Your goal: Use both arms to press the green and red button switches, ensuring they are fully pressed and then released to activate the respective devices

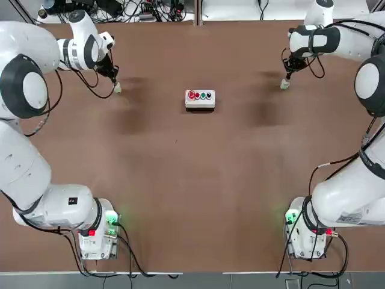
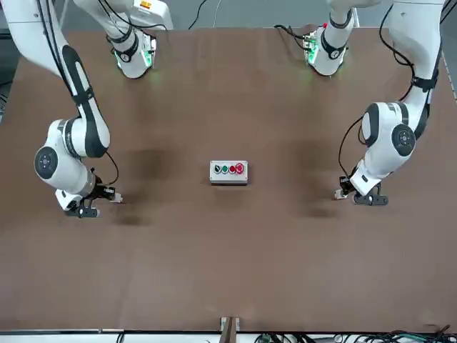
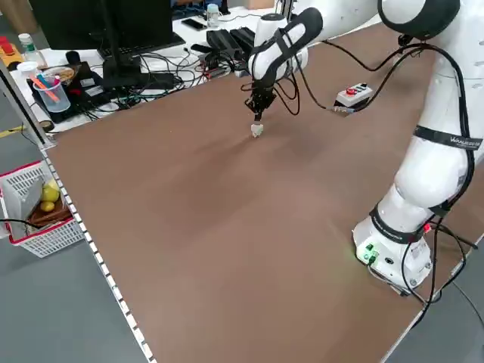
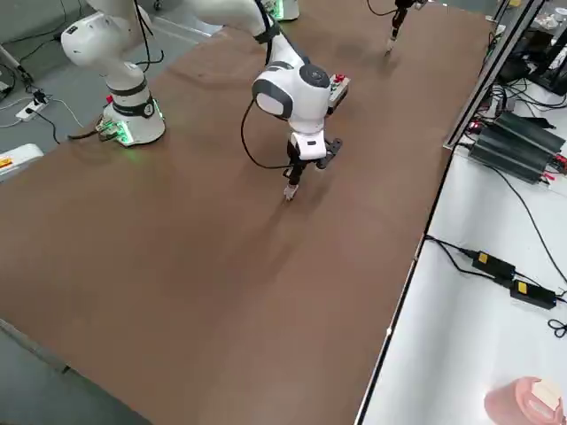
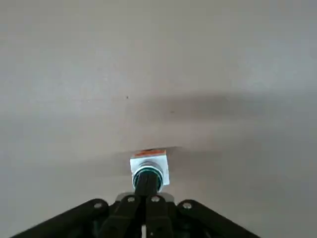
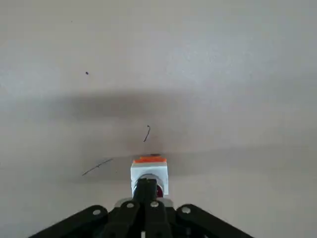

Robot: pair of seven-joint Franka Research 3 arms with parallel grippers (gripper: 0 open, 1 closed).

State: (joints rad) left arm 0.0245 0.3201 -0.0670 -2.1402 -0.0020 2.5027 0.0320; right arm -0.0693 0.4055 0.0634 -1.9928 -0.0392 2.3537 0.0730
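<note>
The green button switch (image 5: 151, 161) sits on a pale base at the table's far left (image 1: 118, 89). My left gripper (image 5: 146, 184) is shut, and its joined tips rest on the green cap from above. The red button switch (image 6: 150, 169) stands at the far right (image 1: 284, 85). My right gripper (image 6: 146, 186) is shut too, with its tips down on the red cap. In the top view the left gripper (image 1: 113, 82) and the right gripper (image 1: 287, 77) each hang straight over their switch. Neither gripper clasps anything.
A white rectangular box (image 1: 200, 99) with a row of red, green and dark buttons lies at the table's far middle. Both arm bases (image 1: 96, 232) stand at the near edge. Cables and monitors crowd the bench (image 3: 113, 72) beyond the table.
</note>
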